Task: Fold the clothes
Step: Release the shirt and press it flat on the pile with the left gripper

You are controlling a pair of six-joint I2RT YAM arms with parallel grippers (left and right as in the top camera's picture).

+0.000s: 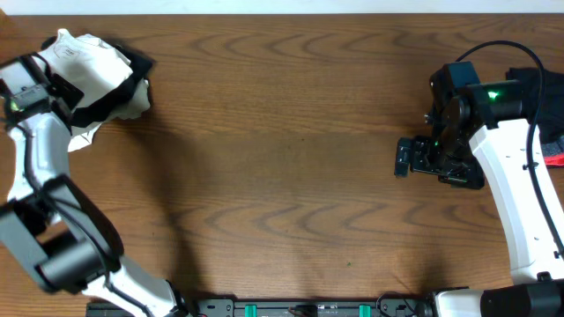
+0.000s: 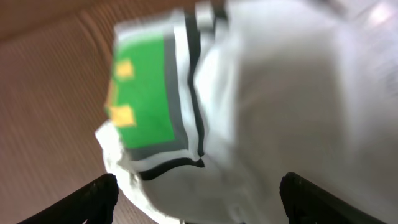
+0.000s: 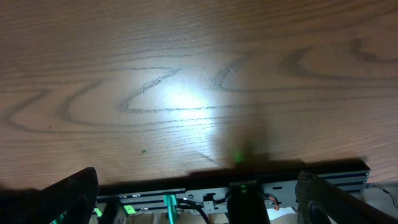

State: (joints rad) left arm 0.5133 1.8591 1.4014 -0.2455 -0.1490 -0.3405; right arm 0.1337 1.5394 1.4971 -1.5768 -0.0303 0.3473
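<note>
The clothes (image 1: 92,62), white and black ones, lie bunched in a heap at the table's far left corner. In the left wrist view the white cloth (image 2: 280,106) fills most of the frame, blurred, with a green printed patch (image 2: 143,99) edged in black and grey. My left gripper (image 1: 88,97) is right over the heap. Its jaws stand wide apart, and cloth bulges between the fingertips (image 2: 99,196) of the left gripper (image 2: 199,202) without being pinched. My right gripper (image 1: 412,158) hovers open over bare wood at the right, and in its own view the right gripper (image 3: 199,199) has nothing between its fingers.
A black metal rail with cables (image 3: 249,186) runs along the table's near edge (image 1: 308,308). At the far right edge lie a dark item (image 1: 529,79) and something red (image 1: 555,157), partly behind the right arm.
</note>
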